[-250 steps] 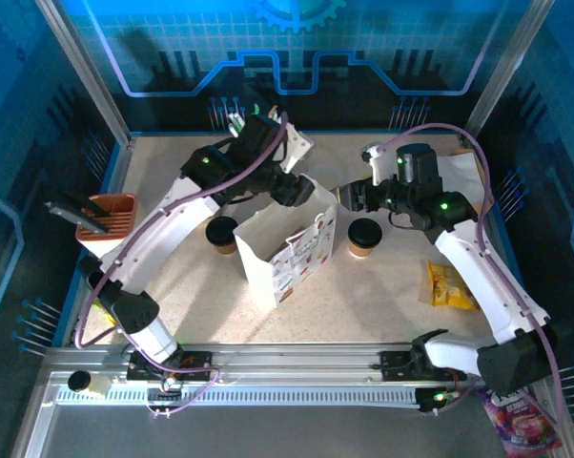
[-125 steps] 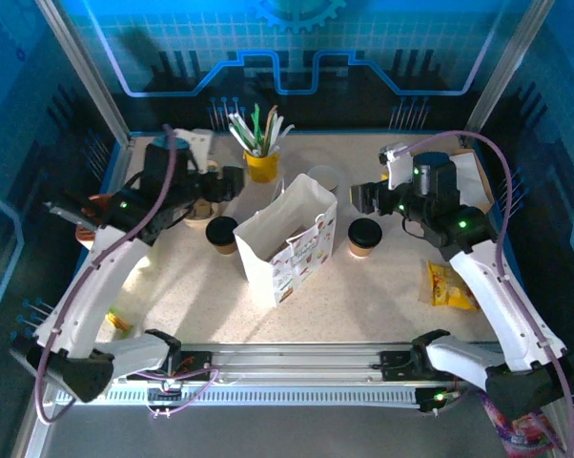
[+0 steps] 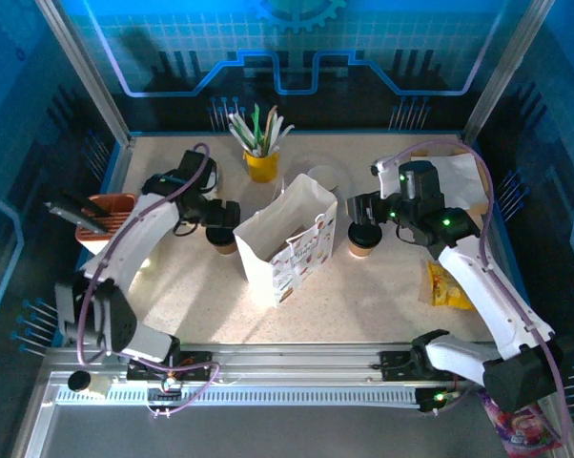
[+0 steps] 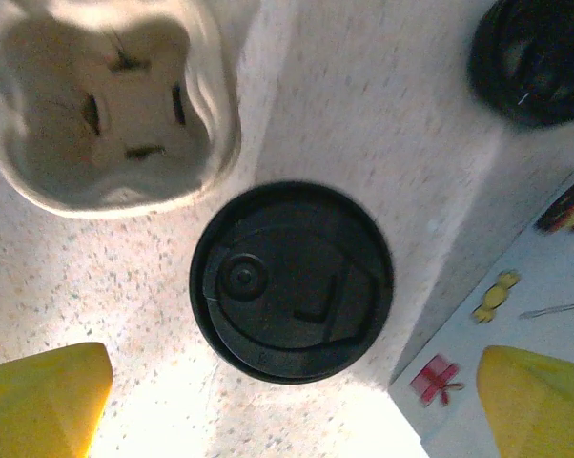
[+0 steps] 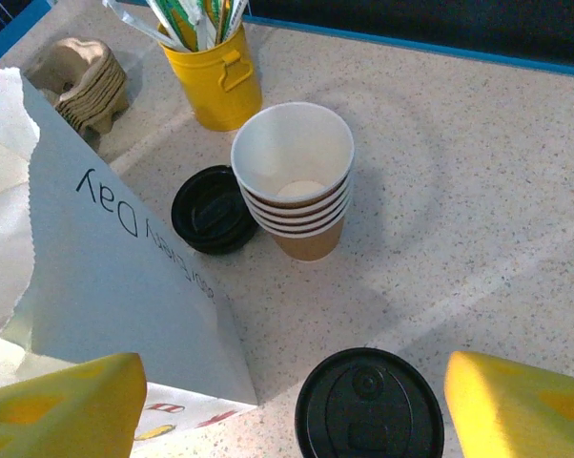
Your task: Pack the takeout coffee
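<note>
Two takeout coffee cups with black lids stand either side of the upright, open white paper bag (image 3: 287, 243). My left gripper (image 3: 222, 216) hovers straight above the left cup (image 3: 218, 239), open; its yellow fingers (image 4: 39, 405) flank the lid (image 4: 292, 281) without touching it, and the bag's printed wall (image 4: 516, 296) lies close on the right. The right gripper (image 3: 363, 210) is open too and hangs just behind the right cup (image 3: 363, 240). That cup's lid (image 5: 370, 405) sits between the right gripper's yellow fingers (image 5: 521, 405), untouched.
Behind the bag are a stack of lidless paper cups (image 5: 295, 176), a loose black lid (image 5: 214, 210), a yellow cup of utensils (image 3: 261, 162) and stacked pulp cup trays (image 4: 111, 105). A brown holder (image 3: 111, 215) sits at far left. A yellow snack packet (image 3: 449, 286) lies at right.
My left arm swung away from behind the bag, out to the left, then came over the left cup. The right gripper moved closer to the right cup. Both grippers opened wider.
</note>
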Controlling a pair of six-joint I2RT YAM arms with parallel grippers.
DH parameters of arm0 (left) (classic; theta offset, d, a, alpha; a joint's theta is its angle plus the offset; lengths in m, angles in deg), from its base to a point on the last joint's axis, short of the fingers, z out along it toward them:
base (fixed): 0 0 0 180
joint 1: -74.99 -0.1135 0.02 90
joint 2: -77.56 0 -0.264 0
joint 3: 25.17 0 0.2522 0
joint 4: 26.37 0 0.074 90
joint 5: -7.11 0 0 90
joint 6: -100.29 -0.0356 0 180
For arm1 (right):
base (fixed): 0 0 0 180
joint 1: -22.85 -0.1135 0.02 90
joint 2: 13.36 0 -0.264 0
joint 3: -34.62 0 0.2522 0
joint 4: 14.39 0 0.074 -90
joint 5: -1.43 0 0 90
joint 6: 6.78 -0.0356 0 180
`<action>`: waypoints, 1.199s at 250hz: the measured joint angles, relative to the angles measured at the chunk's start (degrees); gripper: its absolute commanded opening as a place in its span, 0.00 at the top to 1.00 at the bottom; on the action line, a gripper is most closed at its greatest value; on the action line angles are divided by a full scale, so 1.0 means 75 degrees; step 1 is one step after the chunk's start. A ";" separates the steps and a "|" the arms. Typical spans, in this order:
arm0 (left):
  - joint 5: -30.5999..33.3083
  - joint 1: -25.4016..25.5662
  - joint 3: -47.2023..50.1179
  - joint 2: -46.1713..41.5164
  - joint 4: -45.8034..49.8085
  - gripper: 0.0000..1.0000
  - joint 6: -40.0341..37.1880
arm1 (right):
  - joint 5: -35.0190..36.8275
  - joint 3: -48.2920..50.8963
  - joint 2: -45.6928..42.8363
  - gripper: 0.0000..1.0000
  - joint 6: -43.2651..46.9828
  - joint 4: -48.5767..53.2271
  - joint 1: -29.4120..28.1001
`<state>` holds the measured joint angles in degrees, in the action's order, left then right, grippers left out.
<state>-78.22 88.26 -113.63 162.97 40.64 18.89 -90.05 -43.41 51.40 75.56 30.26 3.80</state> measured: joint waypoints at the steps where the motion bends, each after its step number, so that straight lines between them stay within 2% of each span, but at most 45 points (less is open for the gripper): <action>1: 0.0000 0.0000 -0.0009 0.0020 0.0015 0.00 0.0000 | 0.0000 0.0003 0.0000 0.17 0.0000 -0.0006 0.0000; 53: -0.0055 0.0003 -0.0493 0.0863 0.0609 0.00 -0.0286 | -0.0058 0.0140 0.0015 0.17 0.0020 -0.0224 0.0122; 193: 0.0239 0.0321 -0.1311 0.2069 0.1110 0.02 -0.0621 | -0.0259 0.0230 0.0035 0.17 0.0017 -0.0364 0.0315; 300: 0.0469 0.0338 -0.1338 0.2264 0.1154 0.15 -0.0761 | -0.0291 0.0230 0.0119 0.17 0.0017 -0.0402 0.0315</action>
<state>-74.70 90.80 -123.66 179.95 49.30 13.18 -92.24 -41.68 52.29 75.69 27.25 6.16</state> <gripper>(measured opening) 0.865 0.829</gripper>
